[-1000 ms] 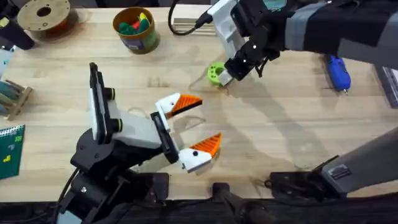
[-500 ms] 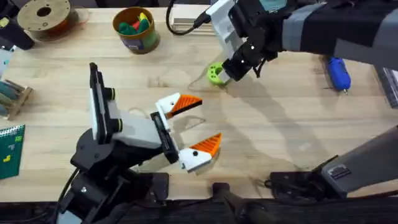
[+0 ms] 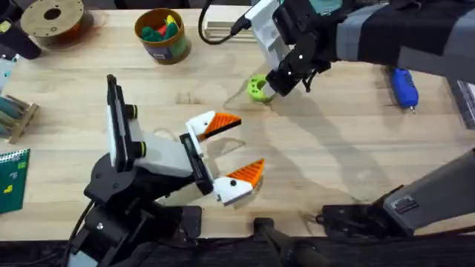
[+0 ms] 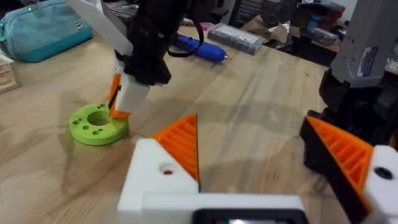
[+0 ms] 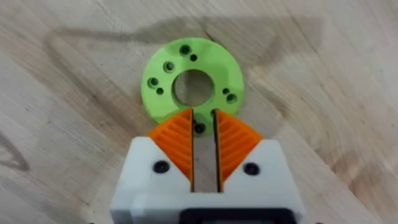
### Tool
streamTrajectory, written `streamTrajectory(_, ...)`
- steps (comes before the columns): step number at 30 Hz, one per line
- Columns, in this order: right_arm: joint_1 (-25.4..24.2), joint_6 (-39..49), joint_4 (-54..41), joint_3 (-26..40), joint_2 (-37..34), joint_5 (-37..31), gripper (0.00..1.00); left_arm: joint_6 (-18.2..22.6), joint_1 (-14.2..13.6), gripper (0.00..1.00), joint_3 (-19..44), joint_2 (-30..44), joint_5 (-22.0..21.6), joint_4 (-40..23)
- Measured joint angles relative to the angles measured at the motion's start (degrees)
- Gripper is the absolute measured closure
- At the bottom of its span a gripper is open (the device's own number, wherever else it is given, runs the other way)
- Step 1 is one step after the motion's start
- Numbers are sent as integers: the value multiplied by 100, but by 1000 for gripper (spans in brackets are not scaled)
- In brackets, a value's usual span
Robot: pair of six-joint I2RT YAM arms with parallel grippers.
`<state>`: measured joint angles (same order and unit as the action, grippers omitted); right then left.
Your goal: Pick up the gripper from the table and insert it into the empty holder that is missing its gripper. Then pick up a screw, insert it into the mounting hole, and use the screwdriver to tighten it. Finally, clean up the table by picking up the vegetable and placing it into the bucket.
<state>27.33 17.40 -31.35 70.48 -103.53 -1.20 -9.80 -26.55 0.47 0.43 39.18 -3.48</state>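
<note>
So, overhead first: the right gripper (image 3: 273, 87) hung at the edge of a green ring (image 3: 256, 87) in the upper middle, while the left gripper (image 3: 231, 152) sat spread wide at centre, both orange tips on. The bucket (image 3: 161, 33) was upper left and the screwdriver (image 3: 403, 86) far right, nobody touching it.

Left wrist view: same ring (image 4: 97, 123) at left, the right gripper's tips (image 4: 123, 102) touching it.

Right wrist view: pads (image 5: 231, 138) nearly together, a thin slit between, gripping nothing I could make out. Looked like screw, tightening and cleanup were all left.
</note>
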Motion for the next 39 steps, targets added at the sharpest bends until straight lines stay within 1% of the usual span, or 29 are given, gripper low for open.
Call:
streamTrajectory(11, 0, -1, -59, 9, 0, -8, 811, 0, 0, 15, 0, 0, 0, -1)
streamTrajectory(15, 4, 1, -75, 11, 0, -4, 888, 0, 0, 15, 0, 0, 0, 0)
streamTrajectory(17, 4, 1, -83, 15, 0, 16, 949, 0, 0, 15, 0, 0, 0, 1)
streamTrajectory(19, 15, -2, -81, 15, 0, 27, 988, 0, 0, 15, 0, 0, 1, 1)
streamTrajectory(31, 15, 1, -165, 22, 46, 32, 993, 6, 0, 16, 0, -1, 0, 1)
streamTrajectory(32, 15, 1, -235, 26, 87, 16, 993, 11, 0, 16, 0, 0, 0, 1)
streamTrajectory(33, 13, 1, -384, 26, 432, -8, 993, 15, 0, 15, 0, 0, 1, 1)
streamTrajectory(39, 13, -3, -574, 49, 1298, 2, 994, 17, 0, 15, 0, 0, 0, 1)
